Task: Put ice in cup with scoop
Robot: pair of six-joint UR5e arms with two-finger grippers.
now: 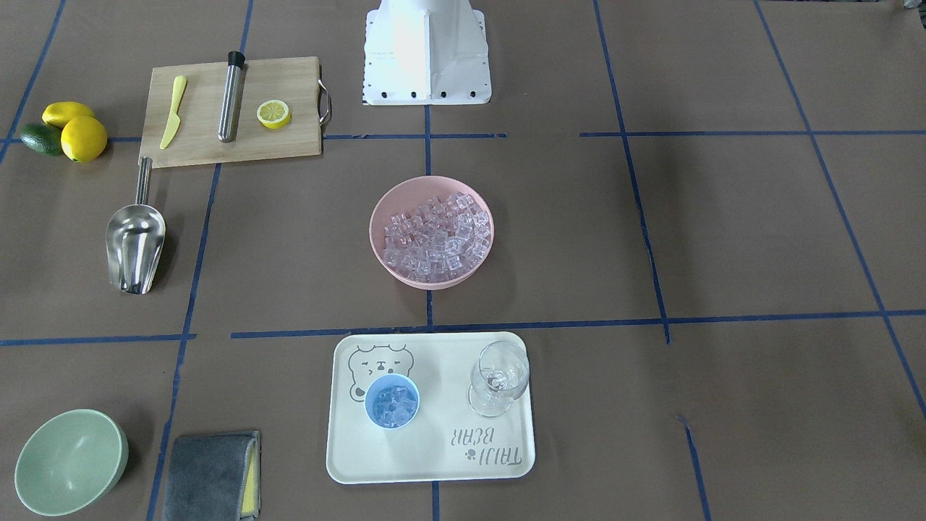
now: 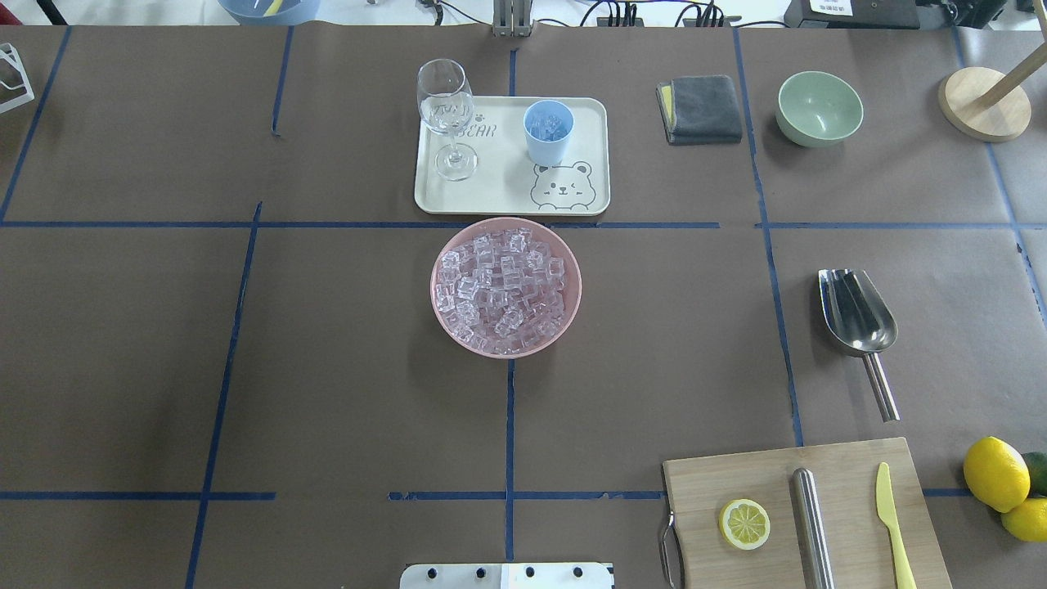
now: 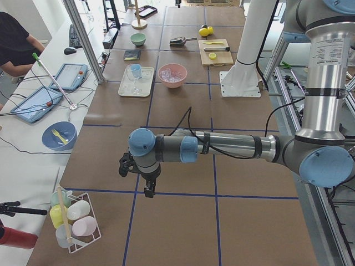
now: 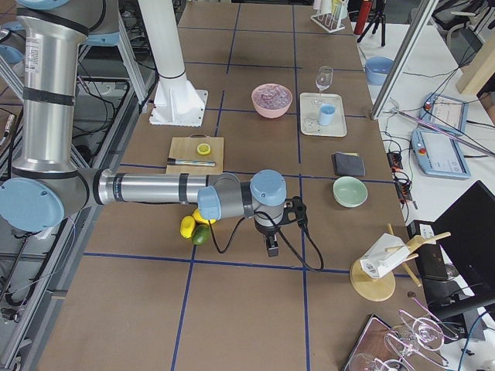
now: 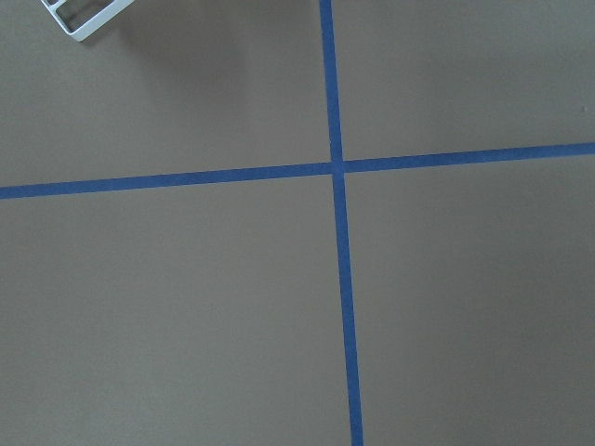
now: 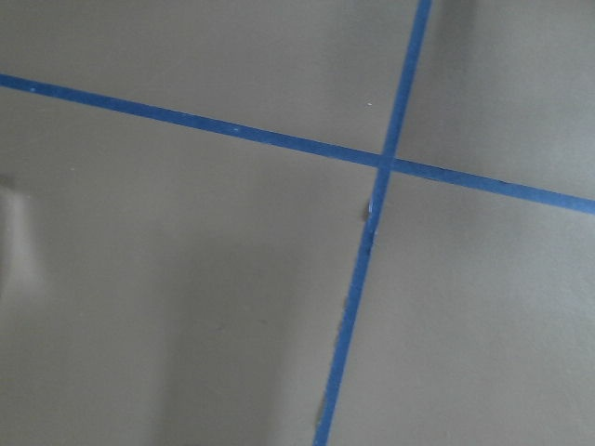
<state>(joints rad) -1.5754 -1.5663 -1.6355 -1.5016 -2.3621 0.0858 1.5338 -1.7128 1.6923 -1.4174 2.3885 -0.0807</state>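
The ice (image 2: 503, 286) is piled in a pink bowl (image 2: 442, 319) at the table's middle. On the white tray (image 2: 507, 196) behind it stands the light-blue cup (image 2: 547, 131), with a few clear cubes inside (image 1: 391, 401). The steel scoop (image 2: 859, 315) lies empty on the table off to the robot's right, handle toward the robot. Both arms are far from these things, at the table's ends. My left gripper (image 3: 148, 191) shows only in the exterior left view and my right gripper (image 4: 272, 246) only in the exterior right view, both pointing down over bare table; I cannot tell whether they are open or shut.
A wine glass (image 2: 447, 114) shares the tray. A grey cloth (image 2: 699, 109) and pale green bowl (image 2: 819, 107) sit at the far right. The cutting board (image 2: 851, 474) carries a steel tube (image 2: 812, 523), yellow knife (image 2: 893, 523) and lemon half (image 2: 744, 523); whole lemons (image 2: 995, 473) lie beside it.
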